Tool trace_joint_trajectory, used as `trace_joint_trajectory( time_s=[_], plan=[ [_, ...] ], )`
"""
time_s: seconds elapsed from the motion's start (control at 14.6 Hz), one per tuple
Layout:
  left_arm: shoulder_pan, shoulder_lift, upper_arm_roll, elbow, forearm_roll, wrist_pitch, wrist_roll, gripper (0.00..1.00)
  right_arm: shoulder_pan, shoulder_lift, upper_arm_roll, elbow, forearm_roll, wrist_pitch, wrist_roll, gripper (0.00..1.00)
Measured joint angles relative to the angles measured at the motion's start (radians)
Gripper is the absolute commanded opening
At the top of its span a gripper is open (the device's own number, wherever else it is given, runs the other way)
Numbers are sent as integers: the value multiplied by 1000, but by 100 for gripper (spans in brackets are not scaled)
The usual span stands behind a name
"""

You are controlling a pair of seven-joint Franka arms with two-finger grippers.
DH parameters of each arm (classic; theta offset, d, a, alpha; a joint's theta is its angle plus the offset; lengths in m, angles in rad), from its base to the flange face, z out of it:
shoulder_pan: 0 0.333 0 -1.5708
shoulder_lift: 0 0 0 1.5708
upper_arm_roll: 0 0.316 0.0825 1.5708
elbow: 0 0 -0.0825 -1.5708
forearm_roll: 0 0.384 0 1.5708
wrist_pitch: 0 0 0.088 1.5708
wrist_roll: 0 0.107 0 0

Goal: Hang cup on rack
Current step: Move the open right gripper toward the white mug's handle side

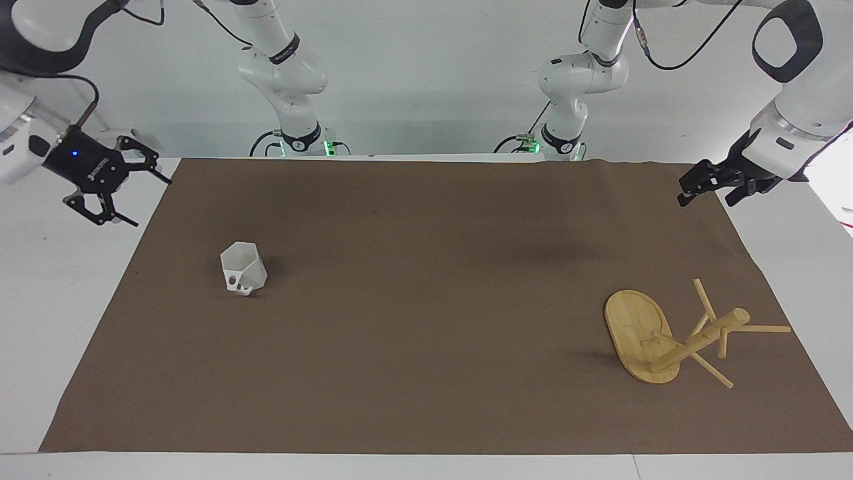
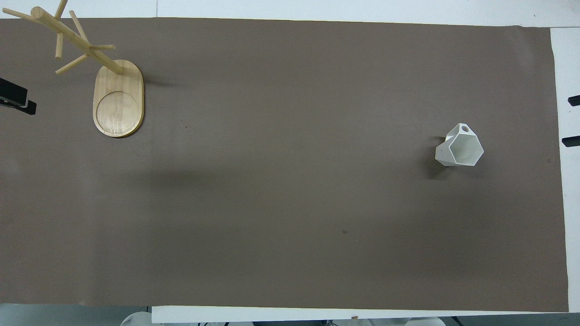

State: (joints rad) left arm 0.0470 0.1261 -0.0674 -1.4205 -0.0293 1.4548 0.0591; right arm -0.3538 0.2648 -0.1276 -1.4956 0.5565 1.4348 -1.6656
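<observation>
The white faceted cup (image 1: 243, 267) stands rim up on the brown mat toward the right arm's end, its holed handle turned away from the robots; it also shows in the overhead view (image 2: 460, 148). The bamboo rack (image 1: 700, 340) stands on its oval base (image 1: 633, 327) toward the left arm's end, its pegs bare; it also shows in the overhead view (image 2: 77, 40). My right gripper (image 1: 152, 202) (image 2: 572, 121) is open and empty, in the air over the white table beside the mat's edge, apart from the cup. My left gripper (image 1: 705, 199) (image 2: 22, 100) is open and empty over the mat's edge, apart from the rack.
The brown mat (image 1: 426, 300) covers most of the white table (image 1: 53, 300). The two arm bases stand at the robots' edge of the table. Nothing else lies on the mat.
</observation>
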Motion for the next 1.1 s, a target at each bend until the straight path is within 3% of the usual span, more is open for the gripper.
trace_joint_trajectory(
  time_s=[0.27, 0.62, 0.82, 1.1],
  plan=[
    [0, 0, 0, 0, 0, 0, 0, 100, -115, 292, 19, 144, 220, -133, -284, 100],
    [0, 0, 0, 0, 0, 0, 0, 100, -277, 552, 153, 223, 272, -239, -519, 100],
    [0, 0, 0, 0, 0, 0, 0, 100, -297, 583, 158, 185, 287, -254, -632, 100],
    [0, 0, 0, 0, 0, 0, 0, 100, -296, 540, 162, 18, 333, -181, -774, 100]
  ],
)
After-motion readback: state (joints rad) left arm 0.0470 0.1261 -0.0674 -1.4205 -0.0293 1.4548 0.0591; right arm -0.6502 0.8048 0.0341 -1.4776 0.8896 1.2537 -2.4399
